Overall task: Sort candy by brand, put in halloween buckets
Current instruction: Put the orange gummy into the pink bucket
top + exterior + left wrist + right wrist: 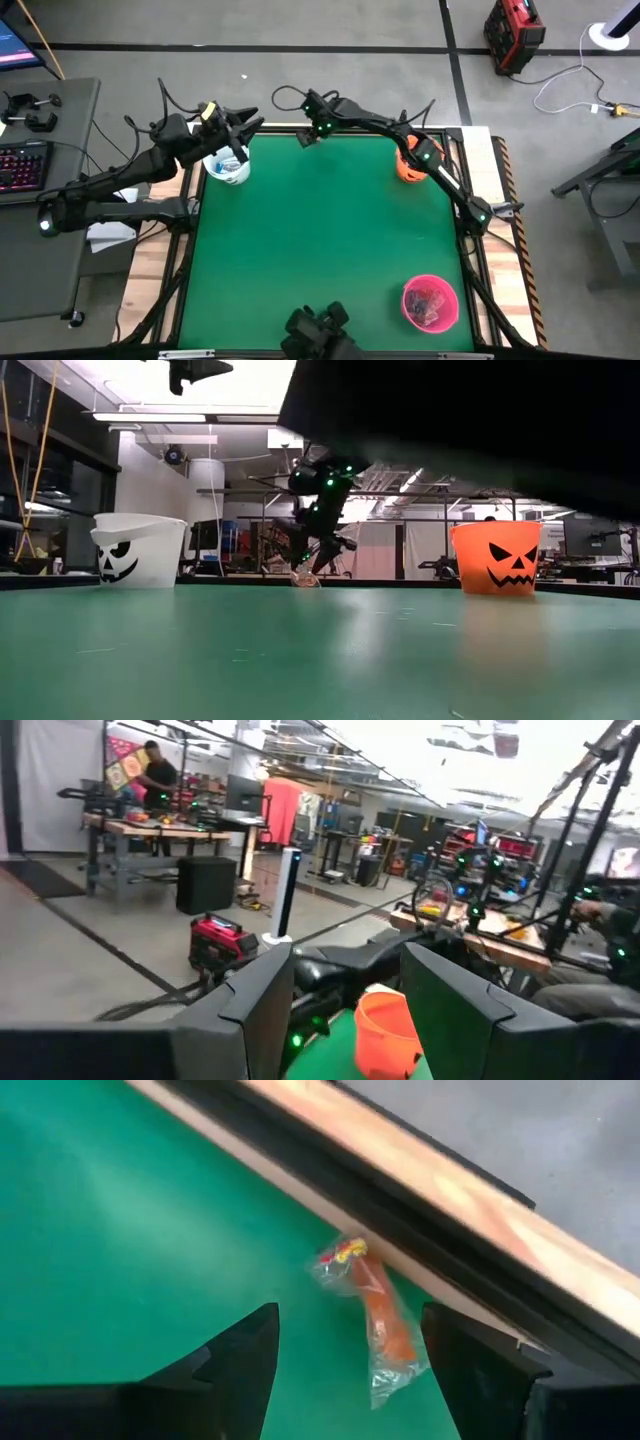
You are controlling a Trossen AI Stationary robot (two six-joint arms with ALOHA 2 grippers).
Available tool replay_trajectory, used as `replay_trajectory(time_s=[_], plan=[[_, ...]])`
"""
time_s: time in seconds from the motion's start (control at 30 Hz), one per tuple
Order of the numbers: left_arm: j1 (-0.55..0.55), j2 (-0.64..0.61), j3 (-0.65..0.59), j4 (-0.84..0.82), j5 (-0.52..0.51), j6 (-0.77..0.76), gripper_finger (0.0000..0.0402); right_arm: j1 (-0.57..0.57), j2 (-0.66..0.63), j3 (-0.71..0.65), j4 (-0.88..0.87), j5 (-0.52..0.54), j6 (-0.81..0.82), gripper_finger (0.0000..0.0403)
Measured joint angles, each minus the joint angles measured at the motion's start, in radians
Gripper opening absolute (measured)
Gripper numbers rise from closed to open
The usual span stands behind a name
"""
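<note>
At the table's far edge, the right gripper (345, 1355) is hovering with its fingers apart over 1 clear-wrapped orange candy (375, 1312) lying on the green mat (330, 240) beside the rim. The left gripper (240, 130) is hanging, fingers apart and empty, above the white bucket (226, 166). The orange bucket (406, 163) and pink bucket (430, 302) are standing well apart

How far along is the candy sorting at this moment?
Mostly done, it seems: the mat shows no loose candy except one clear-wrapped piece at its far edge. The pink bucket and white bucket hold sweets; the orange bucket is hidden by the arm. In hand: the right pincer hangs open over that piece. The left pincer waits open above the white bucket. Left: grab it, drop it.
</note>
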Motion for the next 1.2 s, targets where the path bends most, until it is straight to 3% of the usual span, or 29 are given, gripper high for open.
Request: replay_trajectory(time_s=[0.17, 0.27, 0.5, 0.63, 0.83, 1.0, 1.2], plan=[[0.000, 0.000, 0.000, 0.000, -0.027, -0.021, 0.0175, 0.010, 0.017, -0.026, -0.015, 0.047, 0.037, 0.0234], [0.000, 0.000, 0.000, -0.001, -0.028, -0.021, 0.0175, 0.008, 0.019, -0.026, -0.018, 0.049, 0.041, 0.0206], [0.000, 0.000, 0.000, -0.003, -0.027, -0.021, 0.0175, 0.013, 0.011, -0.026, 0.044, -0.038, 0.046, 0.0019], [0.000, 0.000, 0.000, -0.006, -0.027, -0.021, 0.0175, 0.013, -0.015, 0.007, -0.045, -0.042, 0.031, 0.0013], [0.000, 0.000, 0.000, -0.053, -0.027, -0.020, 0.0175, 0.013, -0.181, 0.002, -0.179, -0.013, -0.123, 0.0005], [0.000, 0.000, 0.000, -0.145, -0.027, -0.020, 0.0175, 0.026, -0.321, -0.005, -0.386, 0.084, -0.205, 0.0003], [0.000, 0.000, -0.001, -0.166, 0.018, -0.048, 0.0175, 0.069, -0.418, -0.007, -0.690, 0.249, -0.155, 0.0002]])
